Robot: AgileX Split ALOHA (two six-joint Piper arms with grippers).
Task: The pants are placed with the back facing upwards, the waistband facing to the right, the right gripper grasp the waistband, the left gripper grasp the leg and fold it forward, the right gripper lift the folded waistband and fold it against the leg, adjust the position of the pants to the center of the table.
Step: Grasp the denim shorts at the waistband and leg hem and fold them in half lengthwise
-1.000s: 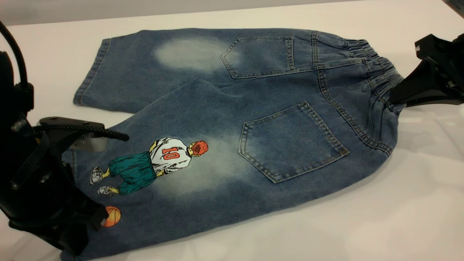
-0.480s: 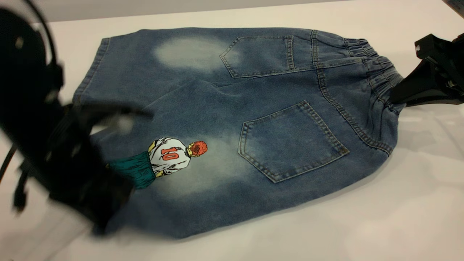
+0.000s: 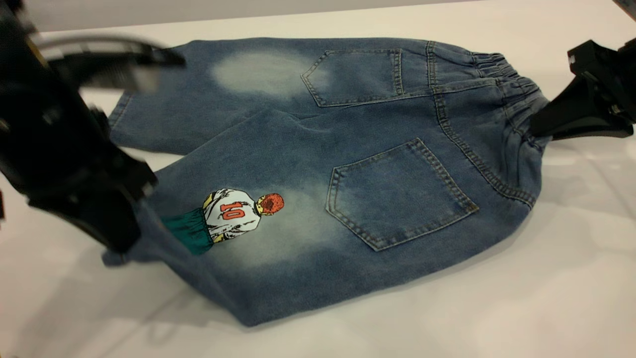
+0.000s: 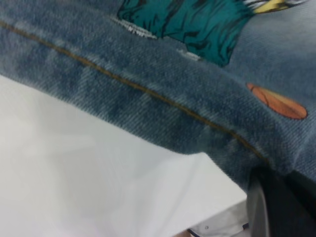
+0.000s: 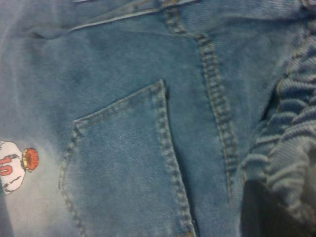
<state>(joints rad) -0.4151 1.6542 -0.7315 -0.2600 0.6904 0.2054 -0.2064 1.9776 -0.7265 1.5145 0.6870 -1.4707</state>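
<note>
Exterior: oblique from above, facing arms. Wrist views: close on pants (image 3: 348, 164), sharing player print.

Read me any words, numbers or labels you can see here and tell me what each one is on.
"10": red number on the white shirt of the cartoon player printed on the leg of the pants.
In the right wrist view only a cut-off edge of that number shows; not readable there.
No other text, brand or label shows on the pants, the table or the arms.
</note>
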